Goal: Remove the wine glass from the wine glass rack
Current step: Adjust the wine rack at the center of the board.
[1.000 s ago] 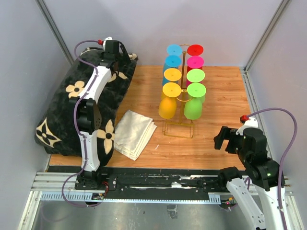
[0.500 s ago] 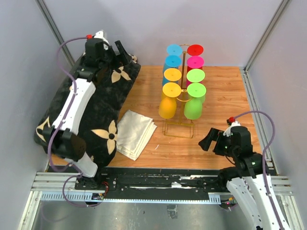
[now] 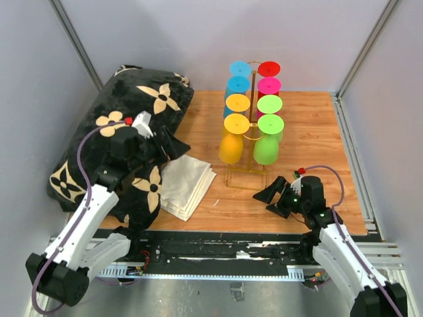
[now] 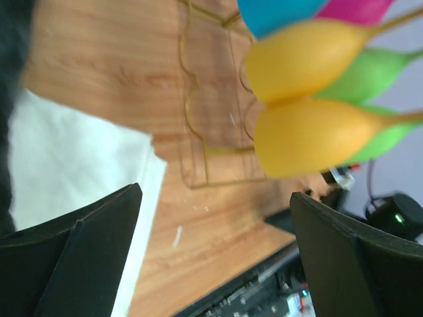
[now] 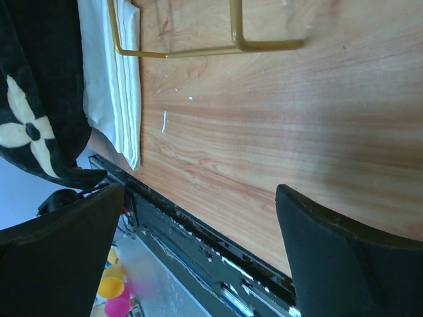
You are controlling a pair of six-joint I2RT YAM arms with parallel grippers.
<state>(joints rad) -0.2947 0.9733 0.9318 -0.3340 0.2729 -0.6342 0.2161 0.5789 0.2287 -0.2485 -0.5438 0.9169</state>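
The tall gold wire wine glass rack [image 3: 252, 86] is standing in the middle of the light wooden tabletop [image 3: 310, 132]. Eight coloured plastic wine glasses are hanging upside down from its loops, four to a side. The nearest yellow wine glass [image 3: 231, 146] is hanging lowest on the left side, its bowl just above the rectangular wire base.

The black plush cushion [image 3: 142, 99] at the left is showing a repeated cream four-petal flower motif. Whether any lettering sits among the flowers is too small to tell.

The left gripper [image 3: 169, 142] is hovering over the inner edge of the cushion, beside the folded cream cloth [image 3: 188, 181]. Its fingers are spreading wide with nothing between them. Its wrist camera is looking between them at the yellow and green bowls and the rack's base. The right gripper [image 3: 271, 197] is hanging low over the wood just right of the base's near corner, fingers likewise wide and holding nothing.

A second ago the left arm was stretching to the far end of the cushion, and the right gripper was sitting nearer the table's right edge. Both have since been swinging in toward the rack. The rack, glasses and cloth are sitting where they were.
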